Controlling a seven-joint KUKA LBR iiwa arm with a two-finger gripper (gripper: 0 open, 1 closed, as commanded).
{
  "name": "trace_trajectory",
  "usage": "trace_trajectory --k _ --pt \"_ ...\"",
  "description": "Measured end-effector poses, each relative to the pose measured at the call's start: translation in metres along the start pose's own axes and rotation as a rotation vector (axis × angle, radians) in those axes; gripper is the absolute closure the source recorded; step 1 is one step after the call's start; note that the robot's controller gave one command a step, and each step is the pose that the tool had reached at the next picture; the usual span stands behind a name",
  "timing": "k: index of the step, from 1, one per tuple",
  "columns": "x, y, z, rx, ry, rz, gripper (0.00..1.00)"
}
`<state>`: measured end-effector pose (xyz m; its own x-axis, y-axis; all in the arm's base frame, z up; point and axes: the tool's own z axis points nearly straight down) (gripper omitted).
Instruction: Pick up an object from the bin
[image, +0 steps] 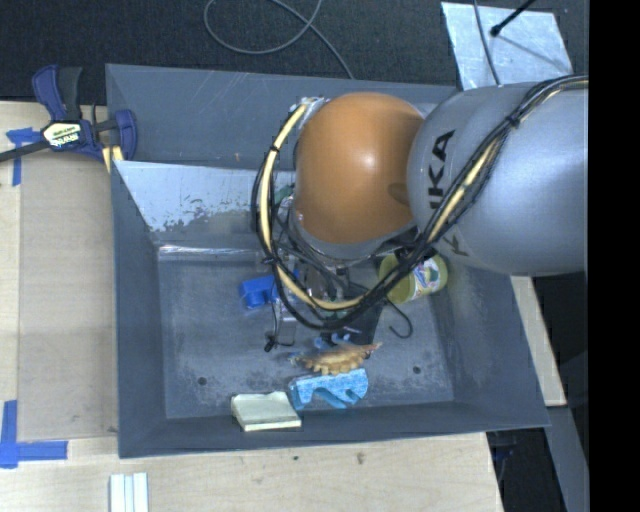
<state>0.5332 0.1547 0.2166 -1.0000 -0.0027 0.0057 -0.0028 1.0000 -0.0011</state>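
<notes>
You are looking down on the grey bin (140, 300) with the arm (510, 170) reaching in from the right. Its rounded orange cover (355, 165) sits over the middle of the floor, with looped cables (268, 190) hanging round it. The gripper (300, 318) hangs low beneath that cover, near the centre of the bin. It is so wrapped in dark hardware and cable that you cannot tell whether it is open or closed, or whether it has hold of anything. Two things lie closest to it. A small blue piece (257, 292) sits on the floor just beside it on the left of the view, seemingly clear of it. A flat tan-orange thing (342, 352) with ragged edges lies just toward the near wall, right under the lowest cables. You cannot tell whether either one is touched. Nearer the front wall, a crumpled light-blue piece (330, 387) lies touching or just beside the tan-orange thing. A pale yellowish block (265, 410) rests against the near edge of the floor, beside the light-blue piece on its left. On the right, a yellow-green container (420, 278) with a label peeks out from under the arm, apart from the gripper.
</notes>
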Motion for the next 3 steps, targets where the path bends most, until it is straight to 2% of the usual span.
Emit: trace_trajectory --k 1,2,3 --pt "-0.002 -0.001 -0.005 -0.002 -0.008 0.002 0.0" --pt "-0.019 -0.005 -0.009 -0.002 -0.005 -0.038 0.0" --pt "-0.042 -0.029 0.0 -0.003 -0.013 -0.08 0.0"
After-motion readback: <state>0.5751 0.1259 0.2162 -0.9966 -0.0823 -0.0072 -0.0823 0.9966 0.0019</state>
